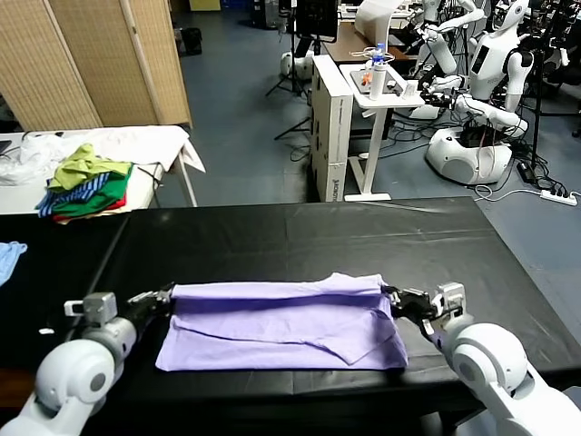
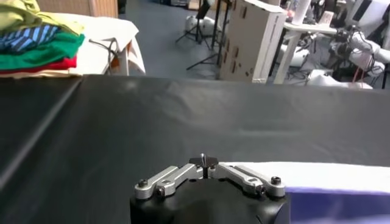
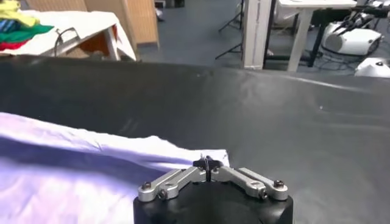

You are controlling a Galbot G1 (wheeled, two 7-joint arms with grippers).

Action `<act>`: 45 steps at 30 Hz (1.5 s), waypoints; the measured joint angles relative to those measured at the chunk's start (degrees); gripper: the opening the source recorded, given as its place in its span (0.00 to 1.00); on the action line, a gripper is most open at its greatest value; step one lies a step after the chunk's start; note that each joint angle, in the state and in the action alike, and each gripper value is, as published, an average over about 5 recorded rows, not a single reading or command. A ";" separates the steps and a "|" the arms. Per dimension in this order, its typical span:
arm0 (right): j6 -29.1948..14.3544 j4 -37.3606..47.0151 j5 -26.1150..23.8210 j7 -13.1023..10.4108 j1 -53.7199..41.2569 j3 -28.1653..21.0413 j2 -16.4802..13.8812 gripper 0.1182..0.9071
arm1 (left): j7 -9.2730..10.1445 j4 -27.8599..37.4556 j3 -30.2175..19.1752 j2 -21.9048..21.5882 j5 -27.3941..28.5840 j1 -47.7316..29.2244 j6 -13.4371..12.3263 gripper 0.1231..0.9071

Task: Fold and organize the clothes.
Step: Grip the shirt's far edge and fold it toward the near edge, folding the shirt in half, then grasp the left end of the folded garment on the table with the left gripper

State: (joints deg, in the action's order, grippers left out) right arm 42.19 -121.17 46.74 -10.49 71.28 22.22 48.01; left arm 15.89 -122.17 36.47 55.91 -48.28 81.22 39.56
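On the black worktop [image 1: 300,232], folded lavender T-shirt [image 1: 281,322] with its far edge held up between both grippers, left gripper [image 1: 166,297] closed at its left edge, right gripper [image 1: 392,294] closed at its right corner.

The T-shirt's [image 1: 281,322] print does not show on its folded upper face. Both the left gripper [image 1: 166,297] and the right gripper [image 1: 390,295] pinch cloth. The blue cloth [image 1: 7,259] is cut off by the head view's edge.
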 joint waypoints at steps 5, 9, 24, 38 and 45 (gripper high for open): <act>0.00 -1.10 0.00 0.06 1.51 0.45 -0.68 0.03 | -0.21 -0.96 0.98 0.94 1.69 2.74 0.01 0.03; 0.00 -1.56 0.13 0.26 2.75 1.14 -1.45 0.03 | -0.29 -1.32 1.36 1.61 2.77 4.34 -0.12 0.03; 0.00 -2.04 0.22 0.53 4.43 0.00 -2.42 0.03 | -0.17 -4.26 1.72 4.63 6.57 9.41 -1.05 0.03; 0.00 -6.77 4.65 0.54 7.14 4.81 -2.64 0.77 | 1.38 -6.75 2.77 8.12 10.20 12.46 -0.44 0.61; 0.00 -5.05 5.04 -2.01 5.07 7.70 -0.14 1.00 | 1.52 -5.15 4.49 7.79 9.27 9.71 -1.86 0.98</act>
State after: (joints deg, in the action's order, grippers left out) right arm 42.20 -126.22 51.77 -12.50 76.36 29.92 47.88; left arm 17.41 -127.31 40.95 63.70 -39.02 90.93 37.70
